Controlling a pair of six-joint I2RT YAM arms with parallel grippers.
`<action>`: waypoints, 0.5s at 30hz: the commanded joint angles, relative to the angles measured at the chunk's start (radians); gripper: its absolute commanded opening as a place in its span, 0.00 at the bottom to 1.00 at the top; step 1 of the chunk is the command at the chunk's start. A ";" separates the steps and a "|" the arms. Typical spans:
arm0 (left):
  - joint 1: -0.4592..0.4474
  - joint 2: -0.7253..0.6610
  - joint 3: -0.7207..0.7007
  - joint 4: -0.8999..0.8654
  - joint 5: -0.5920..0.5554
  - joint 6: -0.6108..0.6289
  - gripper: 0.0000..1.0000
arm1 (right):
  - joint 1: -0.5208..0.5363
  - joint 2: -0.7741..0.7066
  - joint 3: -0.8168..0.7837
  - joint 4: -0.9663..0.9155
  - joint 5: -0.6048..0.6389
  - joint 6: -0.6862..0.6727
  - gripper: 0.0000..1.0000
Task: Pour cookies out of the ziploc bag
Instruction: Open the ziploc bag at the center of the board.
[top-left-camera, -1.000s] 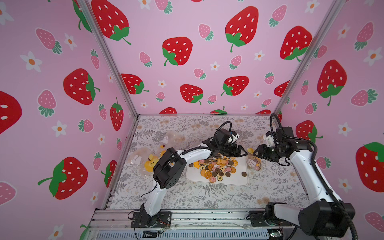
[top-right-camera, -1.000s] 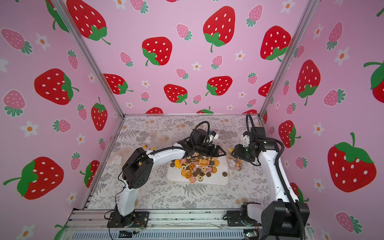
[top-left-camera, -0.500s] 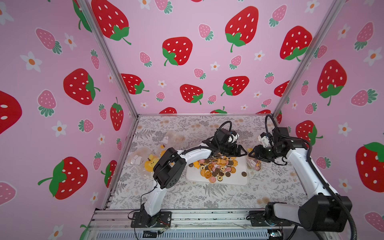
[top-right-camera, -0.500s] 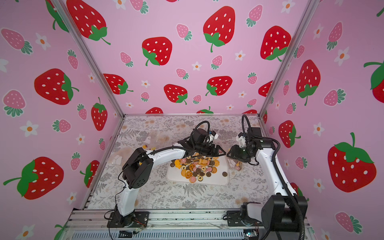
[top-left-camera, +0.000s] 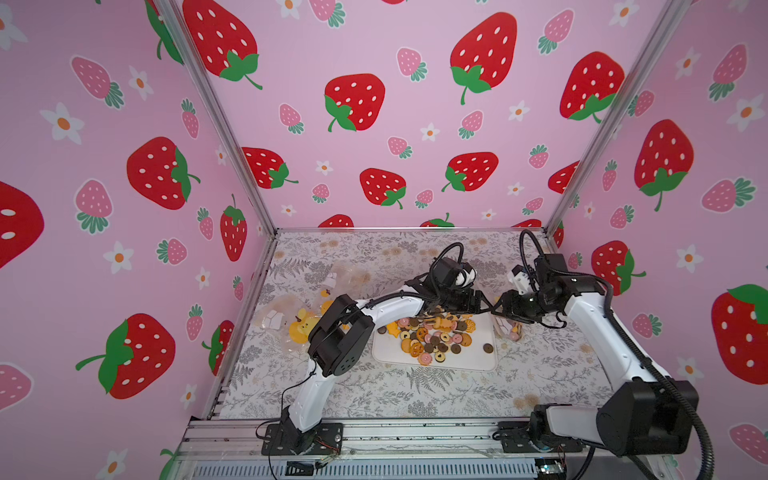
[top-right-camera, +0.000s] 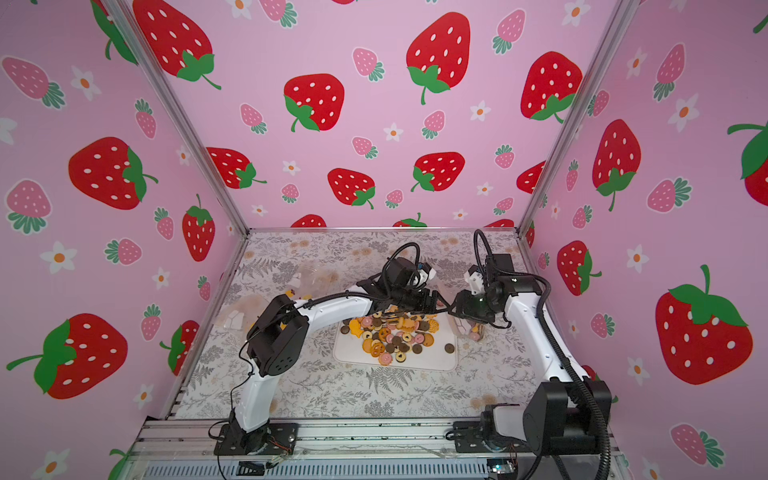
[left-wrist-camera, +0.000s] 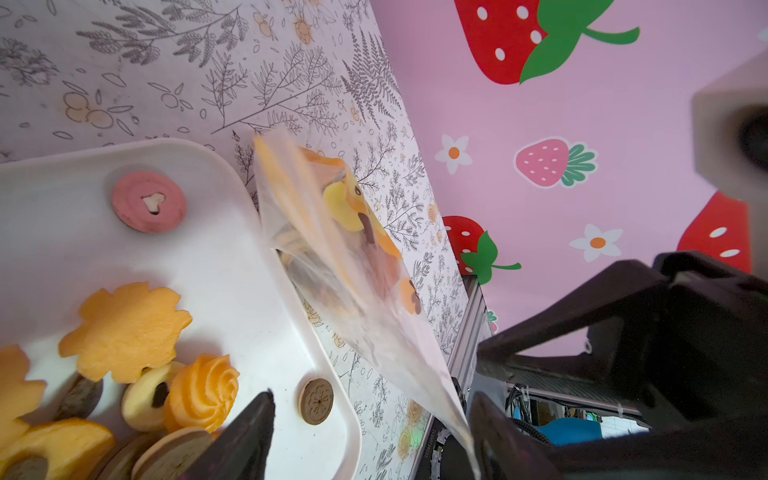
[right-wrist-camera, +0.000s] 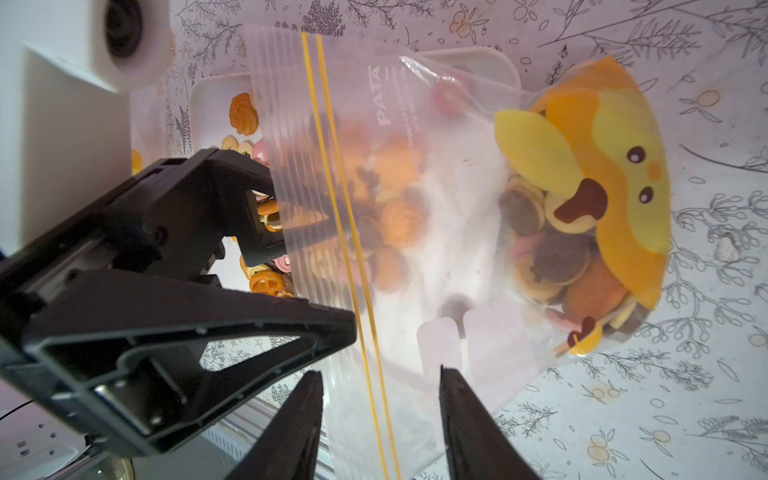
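On the left of the worktop (top-left-camera: 415, 399) lie clear bags (top-left-camera: 272, 318) of white blocks and a yellow duck-print bag (top-left-camera: 301, 328), well apart from where I am working. In the middle sits the white tray (top-left-camera: 471, 362). Most of the cookies (top-left-camera: 432, 334) are heaped over its middle and left, with one dark one alone near its right edge.

My left pincer (left-wrist-camera: 370, 401) hangs over the tray's far right corner with its jaws spread wide. The top edge of the ziploc bag (right-wrist-camera: 436, 199) lies against one finger, and nothing is clamped between the two.

The bag stands just beyond the tray's right edge, its printed bottom low beside the tray and its zip end rising toward both pincers. A clump of cookies sits in that bottom, behind the orange duck print.

My right pincer (right-wrist-camera: 378, 372) faces the left one from the right, their tips close together above the bag. Its jaws stand about half open, and the yellow zip strip crosses the gap between them. I see neither finger pressing the film.
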 joint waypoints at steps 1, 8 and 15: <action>0.011 -0.020 0.006 0.019 -0.022 0.000 0.80 | 0.008 -0.009 -0.010 -0.009 0.006 -0.009 0.49; 0.062 -0.114 -0.097 0.081 -0.051 -0.016 0.88 | 0.011 0.005 -0.007 -0.002 -0.006 -0.015 0.51; 0.079 -0.125 -0.124 0.082 -0.043 -0.009 0.89 | 0.022 0.037 0.007 0.017 -0.020 -0.011 0.51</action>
